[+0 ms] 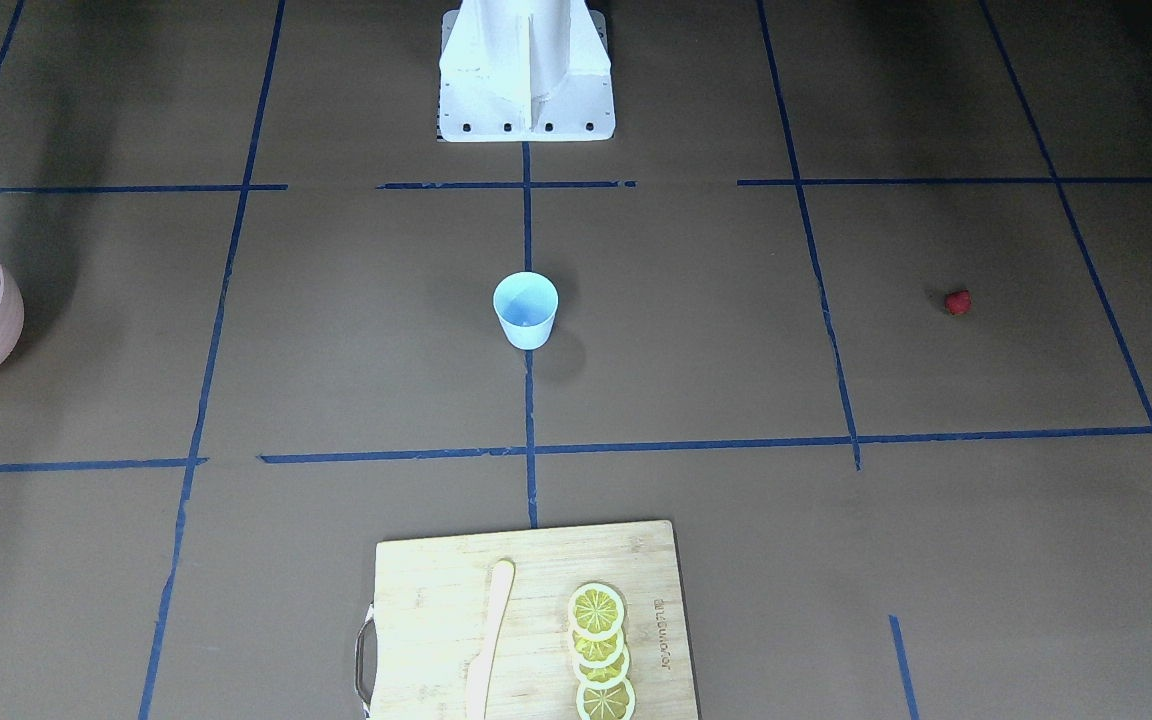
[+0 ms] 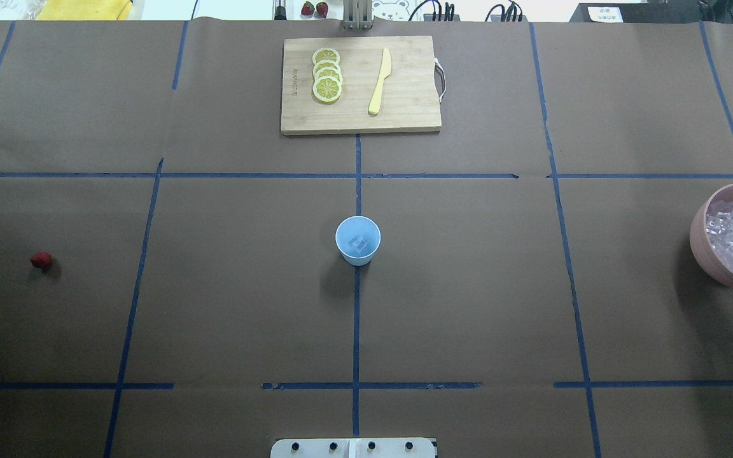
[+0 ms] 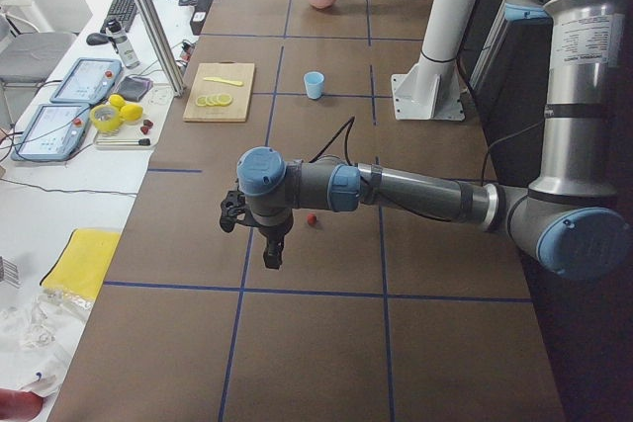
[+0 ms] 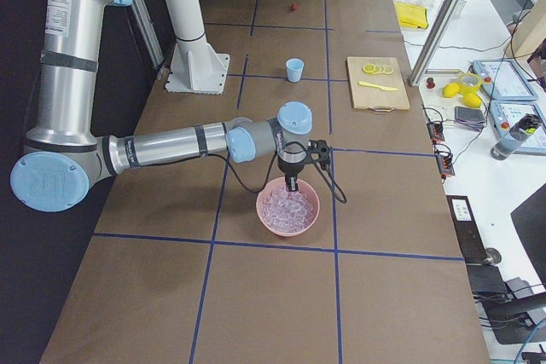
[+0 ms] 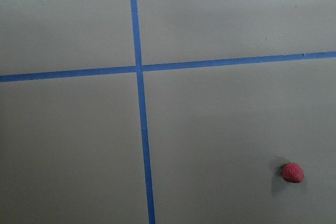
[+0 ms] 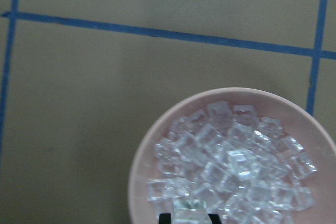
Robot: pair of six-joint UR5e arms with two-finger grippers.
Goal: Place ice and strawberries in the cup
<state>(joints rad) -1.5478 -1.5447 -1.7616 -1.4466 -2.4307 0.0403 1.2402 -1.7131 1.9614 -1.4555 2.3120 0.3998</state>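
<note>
You're in the ice stage. One ice cube point(image 2: 358, 243) already lies in the bottom of the light-blue cup point(image 2: 357, 240), which stands upright at the middle of the counter point(image 2: 468, 286). The right arm point(image 4: 171, 147) reaches down over the pink bowl point(image 2: 697, 245). In the wrist view the right jaws look clenched on a clear cube point(image 6: 189, 208) just above the heap of ice point(image 6: 236, 166).

Next, I'd judge, you carry that cube across to the cup, well apart from the bowl, and release it over the narrow mouth. The cube is glossy and hard, so it may slip.

The strawberry point(image 2: 41, 259), a tiny matte red berry, lies alone on the counter's left side, with the left arm point(image 3: 415, 190) hanging near it. The left jaws show only in the side view, so I cannot tell whether they are parted. The cup is thin, smooth, tapered plastic and could tip if nudged.
</note>
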